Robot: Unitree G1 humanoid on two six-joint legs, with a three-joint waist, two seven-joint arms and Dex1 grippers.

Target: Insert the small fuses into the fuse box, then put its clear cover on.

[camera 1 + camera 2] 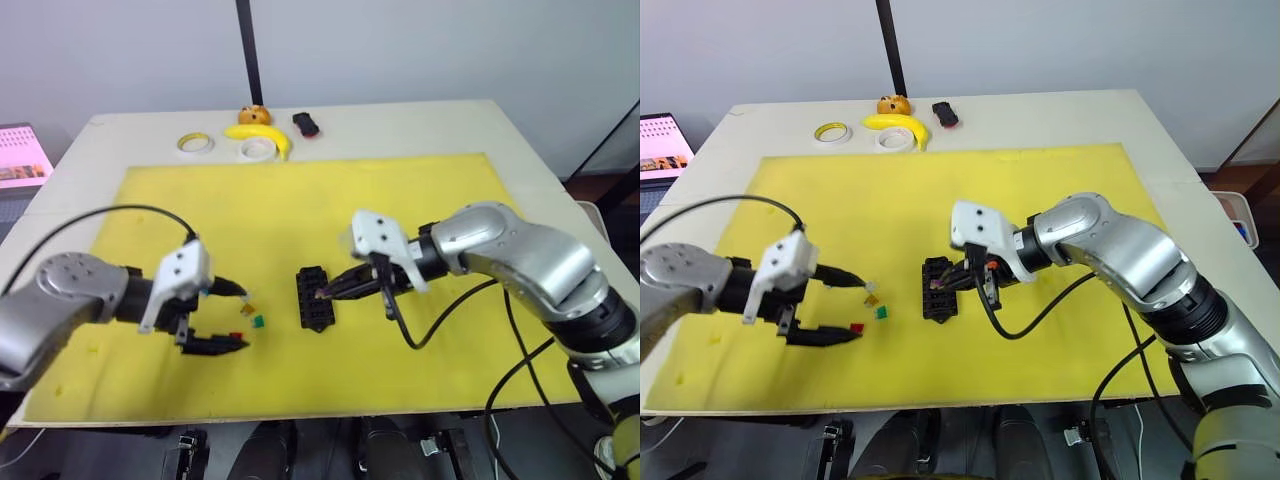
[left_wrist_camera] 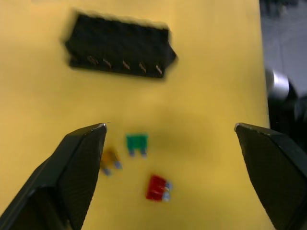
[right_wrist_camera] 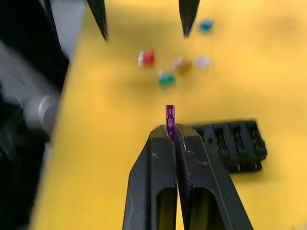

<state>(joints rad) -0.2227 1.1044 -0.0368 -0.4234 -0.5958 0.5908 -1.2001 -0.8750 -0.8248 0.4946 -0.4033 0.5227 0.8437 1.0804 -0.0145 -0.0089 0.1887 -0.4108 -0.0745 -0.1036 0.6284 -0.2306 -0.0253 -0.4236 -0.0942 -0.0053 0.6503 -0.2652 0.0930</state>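
Between the right gripper's (image 3: 173, 128) fingers, pressed tight together, sits a purple fuse (image 3: 170, 116), its body sticking out past the tips. Just beside and beyond those tips lies the fuse box (image 1: 313, 297), a black block flat on the yellow mat (image 1: 400, 190), its long axis running roughly across the line the fingers point along, slots facing up. Whether the fuse is already over a slot cannot be told; in the right wrist view the box lies off to one side of the fuse rather than straight ahead of it.

That offset is what the next move seems to turn on: by my reading, the fuse has to be carried sideways over an open slot and turned blades-down before it can go in. The right arm is plainly the nearer one to the box.

Further from the box, the left gripper (image 2: 170, 132) hovers with its fingers spread wide and empty above the loose fuses. A green fuse (image 2: 136, 143) and a red fuse (image 2: 158, 188) lie between the spread fingers, and a yellow fuse (image 2: 110, 159) lies right beside one finger (image 2: 79, 165). I could not pick out the clear cover.
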